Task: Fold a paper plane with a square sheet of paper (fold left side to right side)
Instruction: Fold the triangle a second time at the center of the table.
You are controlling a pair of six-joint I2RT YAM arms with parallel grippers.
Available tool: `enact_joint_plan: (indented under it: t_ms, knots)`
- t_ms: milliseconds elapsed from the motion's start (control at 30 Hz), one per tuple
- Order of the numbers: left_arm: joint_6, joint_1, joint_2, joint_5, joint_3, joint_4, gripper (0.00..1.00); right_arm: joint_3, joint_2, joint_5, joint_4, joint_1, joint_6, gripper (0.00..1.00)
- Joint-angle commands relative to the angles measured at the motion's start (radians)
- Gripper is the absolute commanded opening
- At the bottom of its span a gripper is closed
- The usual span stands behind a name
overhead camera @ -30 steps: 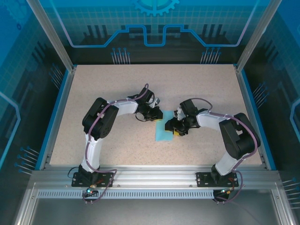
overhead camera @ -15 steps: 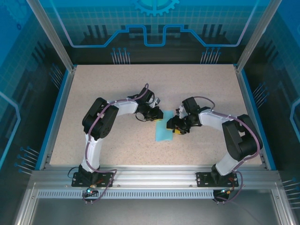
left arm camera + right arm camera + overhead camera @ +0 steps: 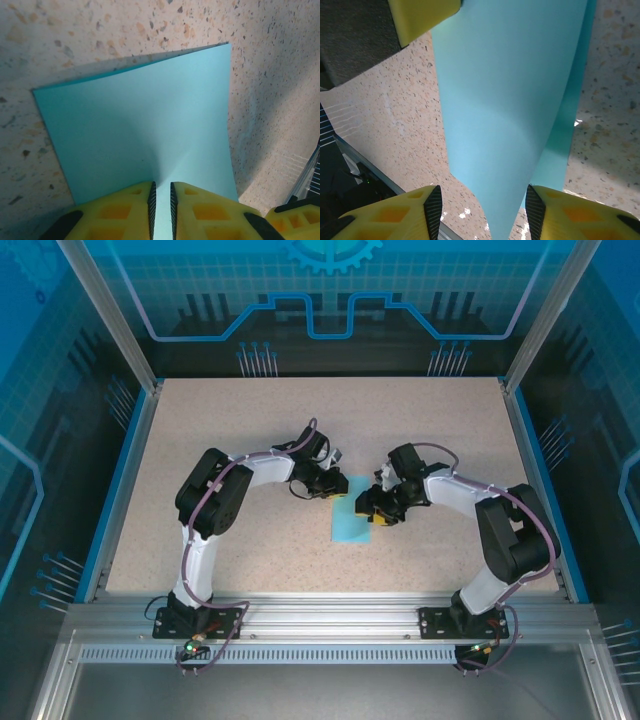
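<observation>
**Supervisor:** Report where the sheet is lying and which way it is running.

**Operator:** I am seeing the square sheet of paper [image 3: 350, 527] lying mid-bench [image 3: 250, 420] between the two arms, doubled over into a narrow strip. Its long axis is running from the near side toward the far side.

**Supervisor:** Report the state of the fingers.

**Operator:** The left fingers [image 3: 125, 210] are resting part open on the far end of the strip, with only a slit showing between them and the paper visible through it. The right fingers [image 3: 395, 220] are standing well apart at the strip's right edge. A lifted layer is rising between them, and I am not seeing them gripping anything.

**Supervisor:** List what is obscured.

**Operator:** From above, both wrists are covering the strip's far end and part of its right edge. In the right wrist camera the sheet is running off the top of the frame. I cannot tell whether the two layers are lining up.
</observation>
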Motion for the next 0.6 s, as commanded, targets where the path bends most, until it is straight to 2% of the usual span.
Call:
enact_joint_plan:
  t_ms: [0,167,567]
  knots:
    - [0.001,-0.003,-0.011,0.001,-0.021,-0.044,0.21,0.005,0.001,-0.008,0.018,-0.010,0.016,0.51]
    - [-0.002,-0.002,-0.020,0.011,-0.017,-0.037,0.22,-0.002,0.035,-0.015,0.059,-0.012,0.071,0.51]
    - [-0.002,-0.004,-0.037,0.013,-0.011,-0.037,0.23,-0.063,0.055,0.005,0.054,-0.017,0.094,0.51]
